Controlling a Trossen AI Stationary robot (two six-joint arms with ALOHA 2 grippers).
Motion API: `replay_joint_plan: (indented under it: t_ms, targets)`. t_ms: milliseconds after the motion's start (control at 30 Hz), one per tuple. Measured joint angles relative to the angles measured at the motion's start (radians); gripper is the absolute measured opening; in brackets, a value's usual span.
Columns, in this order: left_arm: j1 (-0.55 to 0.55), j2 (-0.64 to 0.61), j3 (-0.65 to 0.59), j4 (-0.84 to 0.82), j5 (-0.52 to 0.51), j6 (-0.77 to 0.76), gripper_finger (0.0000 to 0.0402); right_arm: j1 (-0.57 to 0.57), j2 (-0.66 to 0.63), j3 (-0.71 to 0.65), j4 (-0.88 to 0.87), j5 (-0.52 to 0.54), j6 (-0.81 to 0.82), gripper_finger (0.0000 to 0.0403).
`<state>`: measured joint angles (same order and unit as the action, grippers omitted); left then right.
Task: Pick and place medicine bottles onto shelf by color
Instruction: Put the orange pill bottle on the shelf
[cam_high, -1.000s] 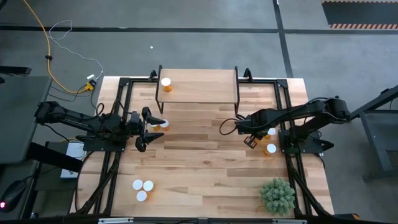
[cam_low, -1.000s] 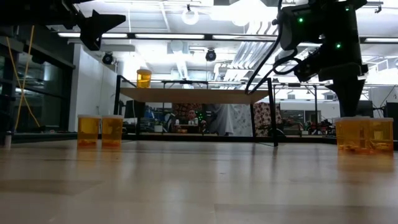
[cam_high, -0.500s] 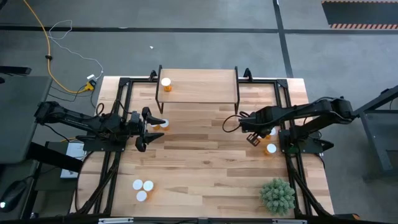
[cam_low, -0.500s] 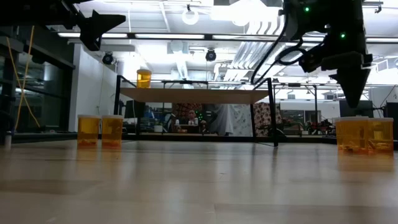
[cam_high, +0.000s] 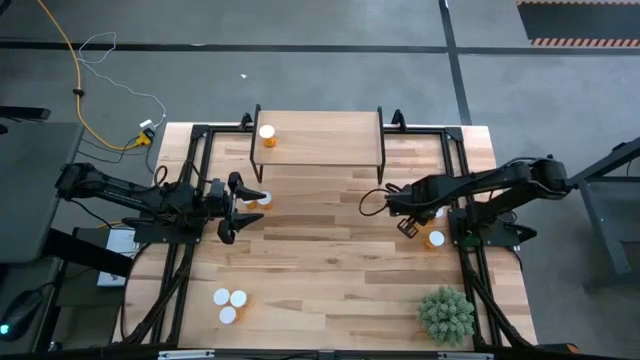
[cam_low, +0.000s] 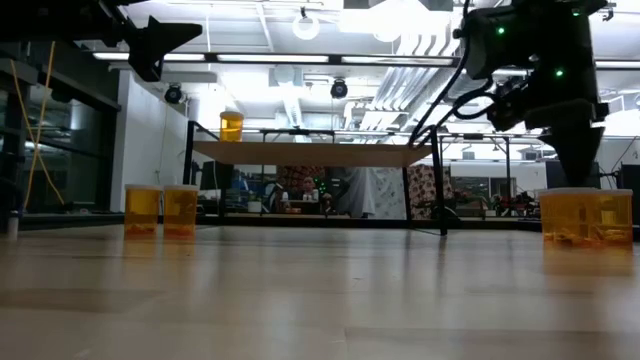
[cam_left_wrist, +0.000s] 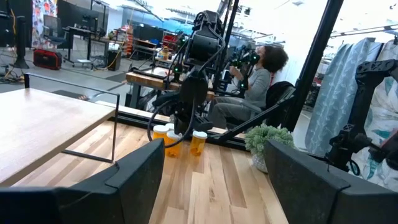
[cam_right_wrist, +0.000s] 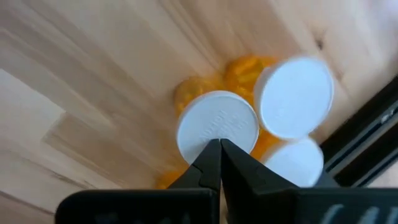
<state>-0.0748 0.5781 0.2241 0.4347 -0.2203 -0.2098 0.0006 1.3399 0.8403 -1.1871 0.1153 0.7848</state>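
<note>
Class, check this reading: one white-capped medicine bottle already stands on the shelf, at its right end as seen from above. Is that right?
Not quite. One medicine bottle does stand on the shelf, but at its left end, not its right. The high view shows it, and the low view agrees.

Free room, as we find it: the bench (cam_high: 330, 270) centre lies bare between both arms. Obstacles: the shelf (cam_high: 320, 138) at the far edge, carrying one bottle (cam_high: 267, 135); three bottles (cam_high: 229, 302) near left; the plant (cam_high: 446, 315) near right; a bottle cluster (cam_right_wrist: 249, 134) under the closed right end effector (cam_right_wrist: 219, 144).
</note>
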Motion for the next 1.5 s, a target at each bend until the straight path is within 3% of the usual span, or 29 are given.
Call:
replay_joint_plan:
  t_ms: [267, 600, 733, 1000, 1100, 1233, 1500]
  targets:
    - [0.000, 0.000, 0.000, 0.000, 0.000, 0.000, 0.0266, 0.000, -0.012, 0.127, -0.119, 0.140, -0.008, 0.0000]
    - [0.000, 0.000, 0.000, -0.004, 0.000, 0.003, 0.0266, 0.043, -0.138, 0.124, -0.073, 0.120, 0.016, 0.0011]
    - [0.000, 0.000, 0.000, -0.004, 0.001, 0.003, 0.0266, 0.027, -0.179, 0.124, -0.040, 0.050, 0.025, 0.0061]
    - [0.000, 0.000, 0.000, -0.005, 0.001, 0.001, 0.0266, -0.003, -0.140, 0.124, -0.025, 0.001, 0.045, 0.0228]
    - [0.000, 0.000, 0.000, -0.005, 0.001, 0.000, 0.0266, -0.003, -0.099, 0.124, -0.054, -0.006, 0.058, 0.0273]
    - [0.000, 0.000, 0.000, -0.005, 0.001, 0.000, 0.0266, -0.003, -0.047, 0.124, -0.080, -0.023, 0.075, 0.0296]
    - [0.000, 0.000, 0.000, -0.016, 0.013, 0.000, 0.0266, -0.003, 0.029, 0.125, -0.064, -0.024, 0.056, 0.0298]
